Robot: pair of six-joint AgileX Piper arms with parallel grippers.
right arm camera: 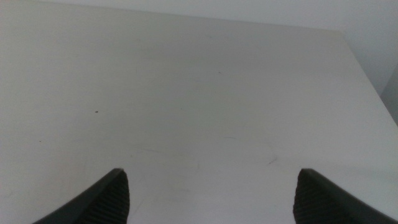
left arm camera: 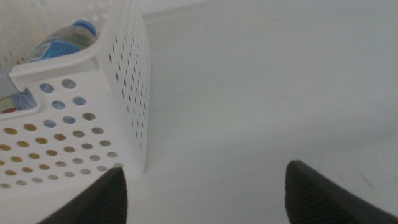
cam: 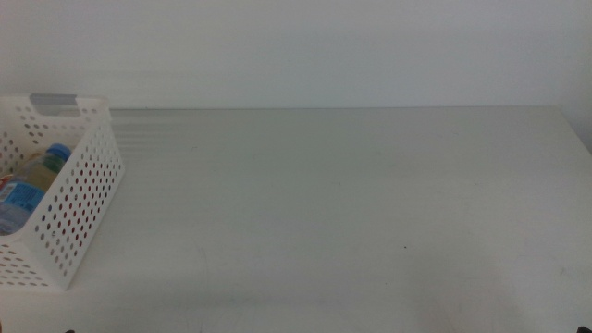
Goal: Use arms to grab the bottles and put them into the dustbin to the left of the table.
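Observation:
The white perforated dustbin (cam: 88, 199) stands at the left of the table (cam: 351, 203). Inside it lie a blue-capped bottle (cam: 57, 153) and a yellow-liquid bottle (cam: 42, 172). Something red shows through the holes low in the wall. The left wrist view shows the dustbin (left arm camera: 118, 81) close by, with the blue-capped bottle (left arm camera: 65, 40) in it. My left gripper (left arm camera: 205, 193) is open and holds nothing, hovering over the table just beside the dustbin's corner. My right gripper (right arm camera: 211, 196) is open too, over bare table (right arm camera: 186, 93). Neither arm shows in the middle view.
A grey handle piece (cam: 54, 101) sits on the dustbin's far rim. The table's right edge (right arm camera: 367, 74) runs close to my right gripper. A plain white wall stands behind the table.

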